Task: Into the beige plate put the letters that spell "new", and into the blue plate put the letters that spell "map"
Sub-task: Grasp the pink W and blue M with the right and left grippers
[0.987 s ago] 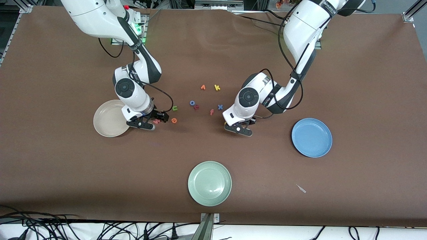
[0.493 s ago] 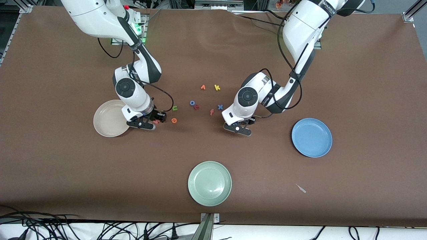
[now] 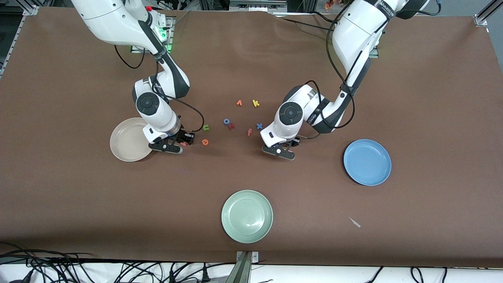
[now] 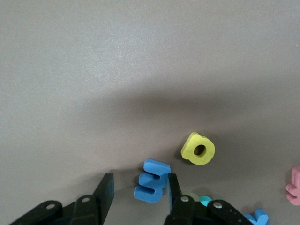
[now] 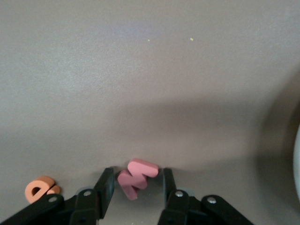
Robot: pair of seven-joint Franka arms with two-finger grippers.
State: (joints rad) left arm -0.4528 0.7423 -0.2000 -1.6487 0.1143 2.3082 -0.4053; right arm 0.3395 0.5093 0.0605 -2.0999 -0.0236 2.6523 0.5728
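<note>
My right gripper (image 3: 181, 142) is down on the table beside the beige plate (image 3: 123, 139), whose rim shows in the right wrist view (image 5: 297, 164). It is open (image 5: 138, 180), jaws narrow around the pink w (image 5: 137, 178), which touches one finger. The orange e (image 3: 204, 141) (image 5: 41, 188) lies close by, the olive n (image 3: 206, 127) a little farther from the front camera. My left gripper (image 3: 279, 151) (image 4: 139, 183) is open over the blue m (image 4: 151, 180), which leans on one finger. The yellow a (image 4: 199, 149) lies just past it. The teal p (image 4: 204, 200) is half hidden. The blue plate (image 3: 367, 162) stands toward the left arm's end.
Spare letters lie between the arms: orange v (image 3: 239, 103), yellow k (image 3: 256, 103), blue o (image 3: 226, 121), a red letter (image 3: 232, 126), orange f (image 3: 249, 132), blue x (image 3: 259, 126). A pale green plate (image 3: 247, 216) sits near the front edge, a small pale sliver (image 3: 354, 222) beside it.
My right gripper's jaws have narrowed around the pink w. My left gripper has crept slightly toward the letters and now covers the yellow a in the front view.
</note>
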